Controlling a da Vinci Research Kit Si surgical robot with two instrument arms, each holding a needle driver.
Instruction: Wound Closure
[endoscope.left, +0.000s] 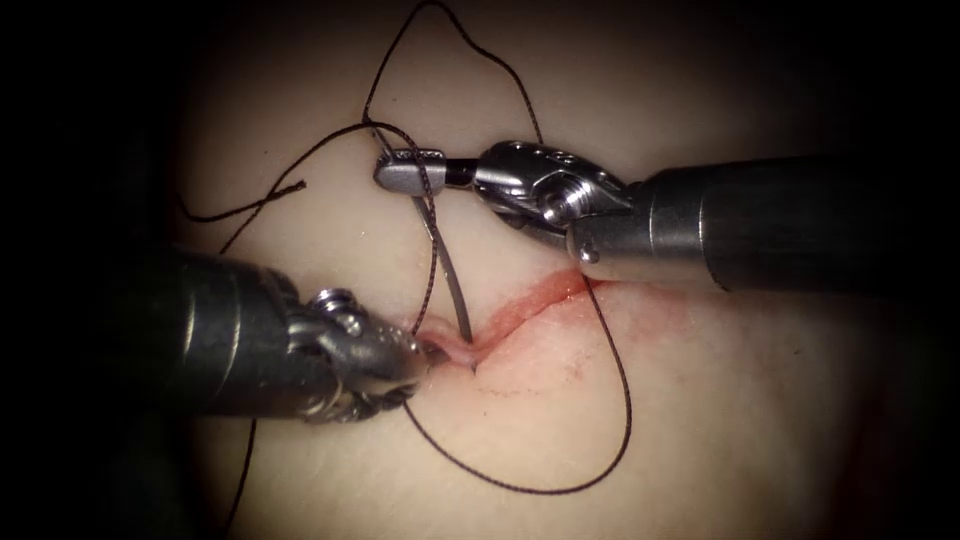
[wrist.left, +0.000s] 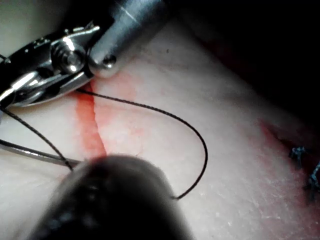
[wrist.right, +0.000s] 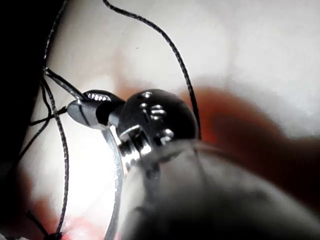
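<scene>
My right tool (endoscope.left: 410, 170) reaches in from the right, its jaws shut on the curved needle (endoscope.left: 452, 280) close to its thread end. The needle arcs down and its tip sits in the tissue (endoscope.left: 700, 420) at the left end of the cut (endoscope.left: 540, 295). My left tool (endoscope.left: 428, 350) comes from the left, shut on the raised pink lip of tissue right beside the needle's entry point. Dark thread (endoscope.left: 620, 400) trails from the needle in a wide loop across the cut. The right wrist view shows the right tool (wrist.right: 87, 111) clamping the needle (wrist.right: 117, 170).
More thread loops lie above the right tool, with a loose end (endoscope.left: 290, 188) on the tissue at upper left. Red fluid stains the cut (wrist.left: 90, 125). In the left wrist view, blue stitch ends (wrist.left: 300, 155) sit at the tissue's far side.
</scene>
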